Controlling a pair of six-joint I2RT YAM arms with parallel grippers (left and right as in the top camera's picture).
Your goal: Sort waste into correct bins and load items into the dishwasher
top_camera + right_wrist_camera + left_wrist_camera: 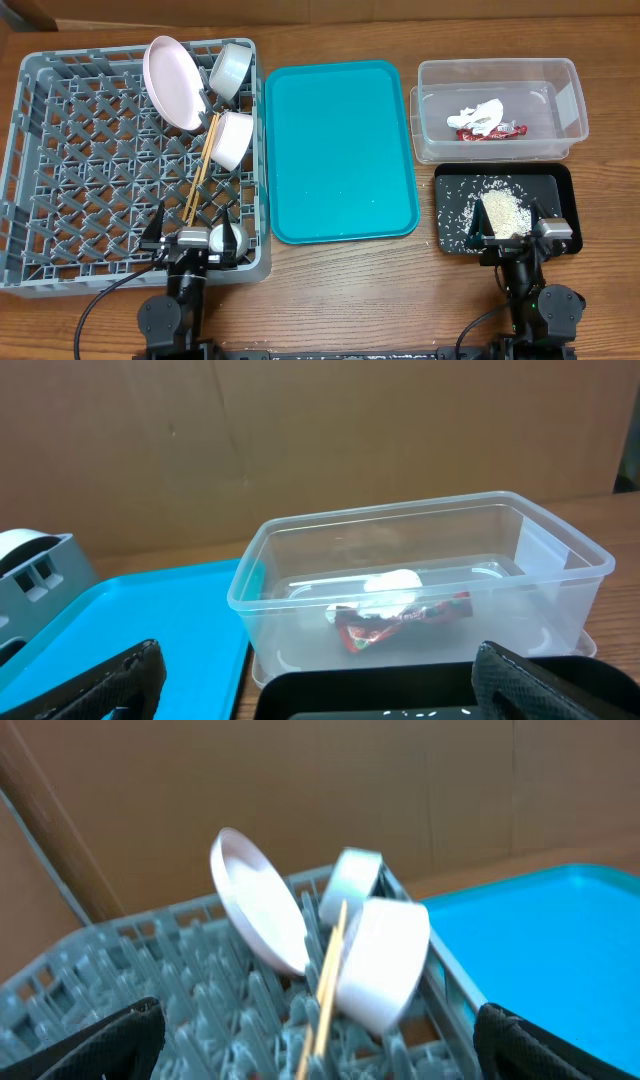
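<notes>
- Overhead view: the rack [60, 150] holds all the dishes. The plate [172, 82] stands on edge near the far wall, and two bowls [230, 68] sit just beside it on the right, one nearer than the other.
- On the grid the chopsticks [203, 165] lie slanted, their far ends between the plate and the nearer bowl. The left wrist view shows them leaning against that bowl.
- Inside the tub [565, 100] are the napkin [478, 115] and the wrapper [492, 132], touching each other.
- On the black tray [555, 195] the rice [503, 210] lies in a heap, with loose grains scattered toward the tray's left side.
- Between rack and bins, the teal tray [340, 150] shows no dish or wrapper. Any specks on it are too small to tell.
- Over the rack's near right corner hovers the left gripper [195, 235], fingers spread wide with nothing between them.
- Over the black tray's near edge hovers the right gripper [512, 232], likewise spread and empty.
- Judgement: sorting and loading both look finished. At most a few stray grains might need gathering.
</notes>
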